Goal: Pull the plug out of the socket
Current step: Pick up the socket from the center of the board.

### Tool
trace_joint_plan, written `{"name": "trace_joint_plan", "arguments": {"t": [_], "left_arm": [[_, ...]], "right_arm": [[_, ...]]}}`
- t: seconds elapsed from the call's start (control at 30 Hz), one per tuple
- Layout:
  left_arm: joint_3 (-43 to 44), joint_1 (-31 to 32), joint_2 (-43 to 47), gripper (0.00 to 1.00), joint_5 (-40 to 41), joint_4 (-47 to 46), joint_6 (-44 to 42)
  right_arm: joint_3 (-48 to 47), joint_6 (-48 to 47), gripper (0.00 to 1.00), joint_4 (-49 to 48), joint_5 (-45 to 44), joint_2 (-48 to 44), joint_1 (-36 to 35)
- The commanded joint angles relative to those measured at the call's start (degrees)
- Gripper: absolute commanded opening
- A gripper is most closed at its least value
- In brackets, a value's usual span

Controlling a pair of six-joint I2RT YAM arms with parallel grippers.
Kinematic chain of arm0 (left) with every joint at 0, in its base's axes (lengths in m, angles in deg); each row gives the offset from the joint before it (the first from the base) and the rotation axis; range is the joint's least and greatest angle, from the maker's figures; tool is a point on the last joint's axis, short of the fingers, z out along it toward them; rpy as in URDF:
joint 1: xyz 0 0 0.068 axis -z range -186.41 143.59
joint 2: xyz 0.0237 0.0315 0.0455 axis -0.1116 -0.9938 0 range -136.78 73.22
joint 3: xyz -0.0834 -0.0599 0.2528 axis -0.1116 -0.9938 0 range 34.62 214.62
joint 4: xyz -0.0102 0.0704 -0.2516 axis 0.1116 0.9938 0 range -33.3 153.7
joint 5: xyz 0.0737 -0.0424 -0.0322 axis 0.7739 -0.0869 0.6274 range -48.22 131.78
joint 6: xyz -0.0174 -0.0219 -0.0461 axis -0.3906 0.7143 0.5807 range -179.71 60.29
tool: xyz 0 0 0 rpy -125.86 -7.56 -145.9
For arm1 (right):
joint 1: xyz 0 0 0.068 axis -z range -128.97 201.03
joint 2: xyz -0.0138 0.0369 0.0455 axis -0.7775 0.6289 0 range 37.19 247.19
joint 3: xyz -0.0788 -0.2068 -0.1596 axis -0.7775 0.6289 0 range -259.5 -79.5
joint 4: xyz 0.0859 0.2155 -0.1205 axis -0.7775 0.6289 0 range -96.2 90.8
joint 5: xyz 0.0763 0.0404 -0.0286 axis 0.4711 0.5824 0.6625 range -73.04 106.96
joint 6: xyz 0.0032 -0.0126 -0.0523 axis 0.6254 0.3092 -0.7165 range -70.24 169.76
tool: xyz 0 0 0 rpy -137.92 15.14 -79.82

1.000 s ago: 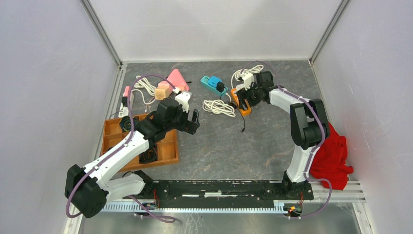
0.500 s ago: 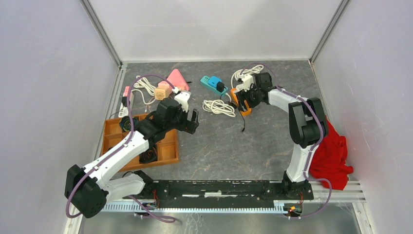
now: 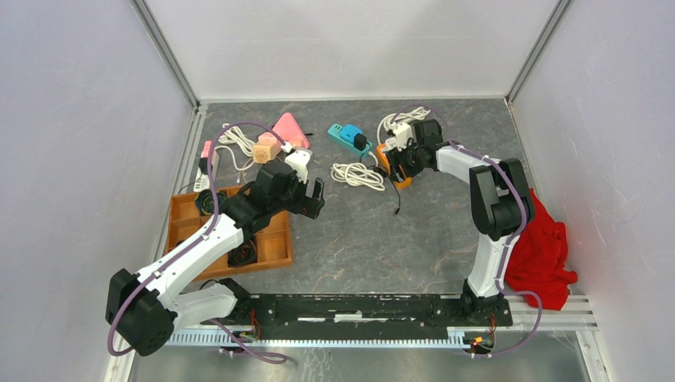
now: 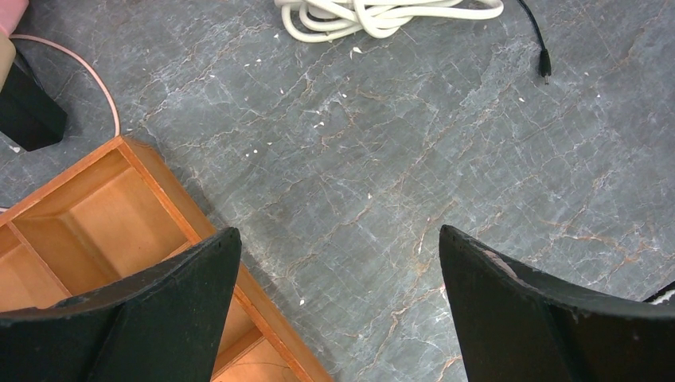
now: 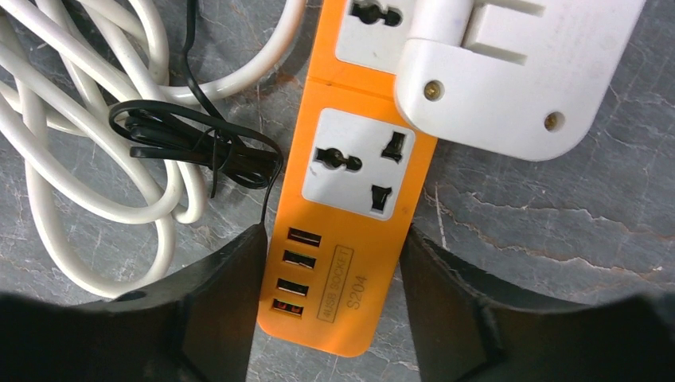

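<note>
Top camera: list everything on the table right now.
orange power strip: one, orange, far right-centre, between right fingers
white plug block: one, white, atop its far end
teal power strip: one, teal, far centre
black plug: one, black, on teal strip
white cable coils: three, white, far left, centre, far right
thin black cable: one, black, beside centre coil
pink object: one, pink, far left
tan cube: one, tan, beside it
wooden tray: one, brown, near left
red cloth: one, red, right edge
left gripper: one, black, open, beside tray
right gripper: one, black, closing on orange strip
</note>
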Motion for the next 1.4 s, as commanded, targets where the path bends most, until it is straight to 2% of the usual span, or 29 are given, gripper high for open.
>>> {"name": "trace_joint_plan", "arguments": {"t": [0.0,0.27,0.5,0.67,1.37], "left_arm": [[0.01,0.11,0.54,1.0,0.77,0.09,-2.63],[0.0,0.11,0.6,1.0,0.86,0.04,-2.67],[0.0,0.11,1.3,1.0,1.42,-0.03,-2.68],[0.04,0.11,1.48,1.0,1.67,-0.01,-2.69],[-0.09,0.11,2.27,1.0,2.59,-0.05,-2.73]], "right_arm": [[-0.41,-0.66,0.57,-1.43,-2.79,-0.09,-0.07],[-0.04,-1.92,0.21,-1.71,-3.49,-2.52,1.19],[1.9,-5.7,0.05,-2.69,-0.4,-7.99,3.59],[5.38,-7.32,0.0,-5.08,3.26,-13.25,5.97],[9.52,-4.75,0.0,-6.59,19.83,-29.24,18.25]]}}
